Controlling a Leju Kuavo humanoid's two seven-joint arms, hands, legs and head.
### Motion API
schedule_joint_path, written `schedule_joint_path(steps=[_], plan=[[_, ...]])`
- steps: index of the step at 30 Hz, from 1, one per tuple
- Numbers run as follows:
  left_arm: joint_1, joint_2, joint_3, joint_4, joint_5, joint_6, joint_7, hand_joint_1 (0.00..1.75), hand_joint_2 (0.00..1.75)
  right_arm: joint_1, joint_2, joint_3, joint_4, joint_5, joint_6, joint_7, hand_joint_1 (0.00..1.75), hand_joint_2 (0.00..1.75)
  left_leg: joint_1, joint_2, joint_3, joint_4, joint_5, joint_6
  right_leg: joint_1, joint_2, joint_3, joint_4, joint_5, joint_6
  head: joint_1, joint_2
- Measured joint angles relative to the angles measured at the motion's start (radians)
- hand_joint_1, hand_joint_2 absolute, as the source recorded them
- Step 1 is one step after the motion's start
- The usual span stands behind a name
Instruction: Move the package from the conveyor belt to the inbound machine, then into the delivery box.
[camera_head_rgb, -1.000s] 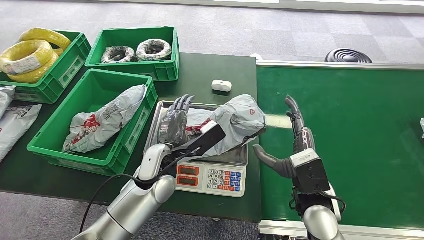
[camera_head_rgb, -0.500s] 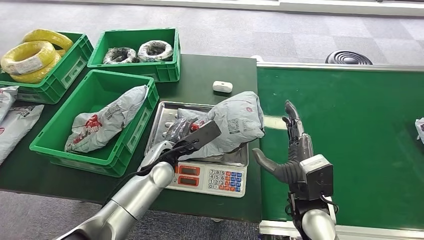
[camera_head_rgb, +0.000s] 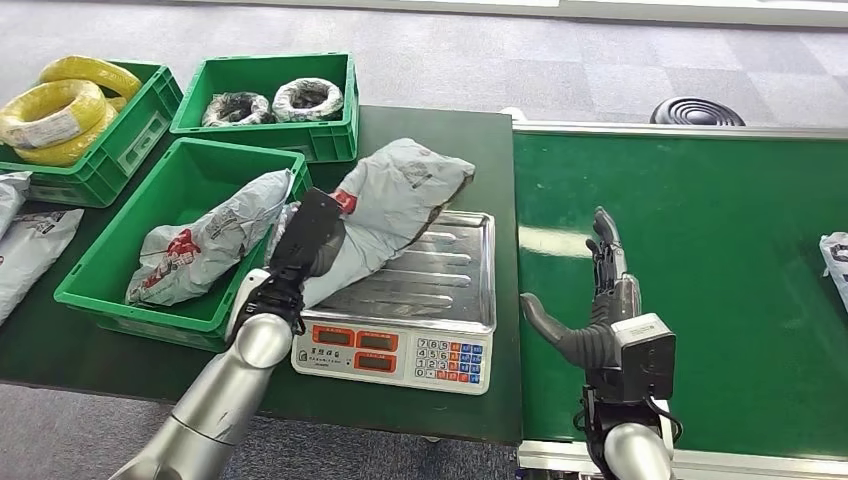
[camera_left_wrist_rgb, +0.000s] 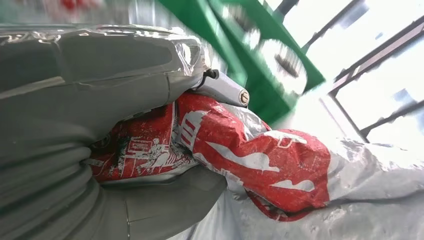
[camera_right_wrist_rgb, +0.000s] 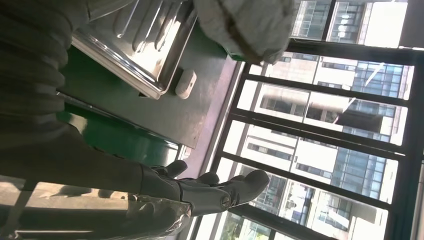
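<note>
Package (camera_head_rgb: 385, 205), grey with red print, sits gripped in the left hand (camera_head_rgb: 305, 240), raised above the scale tray (camera_head_rgb: 440, 280) near the green delivery box (camera_head_rgb: 95, 275). Right hand (camera_head_rgb: 590, 300) hovers over the conveyor belt (camera_head_rgb: 720, 250), fingers (camera_head_rgb: 605, 240) extended, holding nothing.

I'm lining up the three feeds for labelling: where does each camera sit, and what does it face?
Head view: high on the body, looking down at the scale; both arms show.
Left wrist view: behind the left hand, facing the package it grips.
Right wrist view: behind the right hand, facing windows.
Shared: head and right wrist views show the scale's tray.
</note>
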Motion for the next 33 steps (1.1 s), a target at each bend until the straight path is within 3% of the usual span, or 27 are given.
schedule_joint_path(steps=[4, 9, 13, 17, 18, 21, 22, 27, 33], plan=[[0.002, 0.056, 0.081, -0.184, -0.066, -0.003, 0.017, 1.75, 1.75, 0.031, -0.006, -0.017, 0.000, 0.002, -0.017, -0.008, 0.00, 1.75, 0.000, 0.000, -0.002, 0.000, 0.000, 0.000, 0.000, 0.000, -0.001, 0.000, 0.000, 0.000, 0.000, 0.000], [-0.005, 0.118, 0.176, -0.323, -0.110, -0.004, 0.024, 1.75, 1.75, 0.077, -0.008, -0.040, -0.002, 0.018, -0.026, -0.016, 0.00, 1.75, 0.000, 0.000, -0.002, 0.000, 0.000, 0.000, 0.000, 0.000, -0.002, 0.000, 0.000, 0.000, 0.000, 0.000], [-0.023, 0.200, 0.257, -0.359, -0.187, 0.011, 0.063, 1.75, 1.75, 0.120, -0.008, -0.061, -0.014, 0.035, -0.026, -0.016, 0.00, 1.75, 0.000, 0.002, -0.001, 0.000, 0.000, 0.000, 0.000, 0.001, -0.002, 0.000, 0.000, 0.000, 0.000, 0.000], [-0.029, 0.285, 0.345, -0.329, -0.243, -0.035, 0.108, 1.75, 1.75, 0.146, -0.008, -0.080, -0.028, 0.046, -0.021, -0.012, 0.00, 1.75, 0.000, 0.003, -0.001, -0.001, 0.000, -0.001, 0.000, 0.002, -0.003, 0.001, 0.000, -0.001, 0.000, 0.000], [-0.028, 0.305, 0.362, -0.312, -0.249, -0.047, 0.113, 1.62, 1.75, 0.149, -0.008, -0.084, -0.031, 0.048, -0.019, -0.010, 0.00, 1.75, 0.000, 0.004, -0.001, -0.001, 0.001, -0.001, 0.000, 0.002, -0.003, 0.001, 0.000, -0.001, 0.000, 0.000], [-0.024, 0.356, 0.396, -0.258, -0.263, -0.111, 0.116, 0.31, 1.75, 0.157, -0.007, -0.092, -0.041, 0.055, -0.015, -0.003, 0.00, 1.75, 0.000, 0.003, -0.001, -0.001, 0.001, -0.001, 0.000, 0.002, -0.002, 0.001, 0.000, -0.001, 0.000, 0.000], [-0.021, 0.372, 0.401, -0.241, -0.260, -0.153, 0.114, 0.00, 1.75, 0.160, -0.006, -0.095, -0.043, 0.057, -0.012, -0.001, 0.00, 1.75, 0.000, 0.003, -0.001, 0.000, 0.001, -0.001, 0.000, 0.002, -0.002, 0.001, 0.000, -0.001, 0.000, 0.000], [0.014, 0.411, 0.415, -0.174, -0.136, -0.339, 0.056, 0.00, 1.75, 0.171, -0.006, -0.116, -0.050, 0.060, 0.011, 0.006, 0.00, 1.75, 0.000, 0.003, -0.001, 0.000, 0.001, -0.001, 0.000, 0.002, -0.002, 0.001, 0.000, 0.000, 0.000, 0.000], [0.042, 0.413, 0.430, -0.156, -0.016, -0.386, 0.028, 0.00, 1.75, 0.177, -0.008, -0.133, -0.050, 0.052, 0.044, 0.014, 0.00, 1.75, 0.000, 0.003, -0.001, 0.000, 0.001, -0.001, 0.000, 0.002, -0.003, 0.000, 0.000, 0.000, 0.000, 0.000]])
